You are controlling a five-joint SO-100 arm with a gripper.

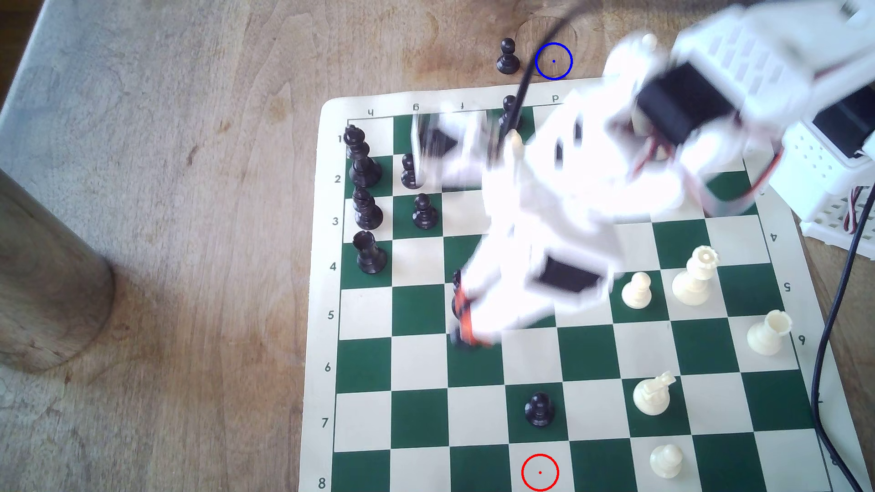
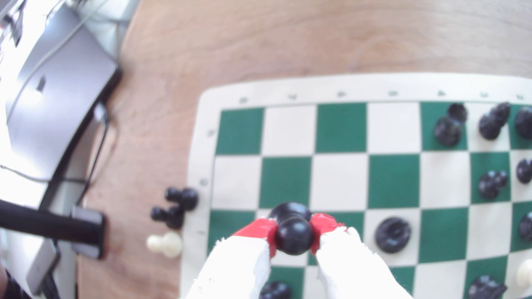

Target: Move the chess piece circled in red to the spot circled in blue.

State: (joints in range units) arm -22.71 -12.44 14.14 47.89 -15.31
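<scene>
The chess piece [image 2: 293, 236], a glossy black pawn, is clamped by its ball head between the red-tipped fingers [image 2: 260, 230] of my gripper [image 2: 293, 230]. In the exterior view the gripper [image 1: 468, 326] is motion-blurred over the board's middle, near row 5, and the pawn in it is hard to make out. The red ring [image 1: 540, 472] lies on a bare cream square in row 8. The spot [image 1: 553, 61], a blue ring, sits on brown wood beyond the board's far edge, within a darker round stain.
A black pawn [image 1: 507, 57] stands just to the exterior view's left of the spot, and another [image 1: 539, 409] stands in row 7. Black pieces [image 1: 364, 198] line the board's left side; white pieces [image 1: 693, 276] stand on the right. A black cable [image 1: 535, 61] crosses beside the spot.
</scene>
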